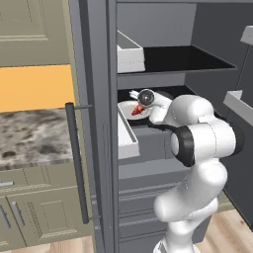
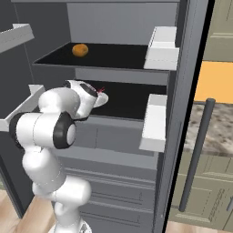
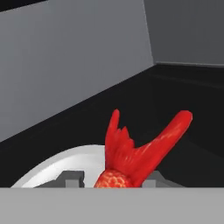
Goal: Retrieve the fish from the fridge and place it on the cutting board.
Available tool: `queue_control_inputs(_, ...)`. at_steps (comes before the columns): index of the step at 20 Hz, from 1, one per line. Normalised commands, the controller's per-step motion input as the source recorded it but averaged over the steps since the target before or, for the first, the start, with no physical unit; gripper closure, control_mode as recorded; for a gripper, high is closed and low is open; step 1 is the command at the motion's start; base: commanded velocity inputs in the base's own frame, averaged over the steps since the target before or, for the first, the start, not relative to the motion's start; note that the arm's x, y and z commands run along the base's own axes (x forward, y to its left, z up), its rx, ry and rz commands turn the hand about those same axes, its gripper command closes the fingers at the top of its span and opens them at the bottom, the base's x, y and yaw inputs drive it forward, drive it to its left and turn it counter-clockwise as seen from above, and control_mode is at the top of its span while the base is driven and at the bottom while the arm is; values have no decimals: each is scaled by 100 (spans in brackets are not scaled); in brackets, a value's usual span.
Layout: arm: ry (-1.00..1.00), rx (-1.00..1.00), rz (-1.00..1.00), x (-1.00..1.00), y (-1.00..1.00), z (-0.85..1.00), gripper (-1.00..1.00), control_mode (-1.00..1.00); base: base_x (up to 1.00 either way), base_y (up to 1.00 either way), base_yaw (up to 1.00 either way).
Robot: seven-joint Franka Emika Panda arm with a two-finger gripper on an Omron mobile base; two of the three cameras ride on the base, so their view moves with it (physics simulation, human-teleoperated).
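- Left base view: the fridge (image 1: 99,148) stands open through the middle of the frame, its long bar handle (image 1: 76,163) at left of centre. The arm reaches from the lower right up into the middle shelf, where the gripper (image 1: 141,106) sits at centre frame over a white plate (image 1: 127,109). A red sliver of the fish (image 1: 139,109) shows just under the wrist, on or just above the plate.
- Right base view: the arm rises from the lower left; the gripper (image 2: 98,93) is left of centre, at the plate (image 2: 103,98) on the middle shelf. Only a thin red speck of the fish (image 2: 100,90) shows beside the hand. An orange round fruit (image 2: 80,50) lies on the shelf above, upper left.
- Hand view: the fish (image 3: 131,153) fills the lower centre, its forked tail pointing up the frame and away from the camera, so its long axis runs along the gripper's line of sight. The body sits between the two fingertips (image 3: 70,179), plate rim (image 3: 52,168) beneath. The jaws appear closed around the body, though contact itself is hidden at the bottom edge.
- Judgement: the grasp looks made; the next move is to draw back out of the shelf.
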Motion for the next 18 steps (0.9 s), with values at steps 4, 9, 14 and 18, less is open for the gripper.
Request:
queue_control_inputs(4,2,1,-4,-99,-9,51,100,-100,0,0,0)
queue_control_inputs(9,10,4,-5,-99,-19,55,100,-100,0,0,0)
queue_control_inputs(14,26,8,-10,-87,-19,58,100,-100,0,0,0)
queue_control_inputs(18,37,6,-10,-69,-23,68,100,-100,0,0,0)
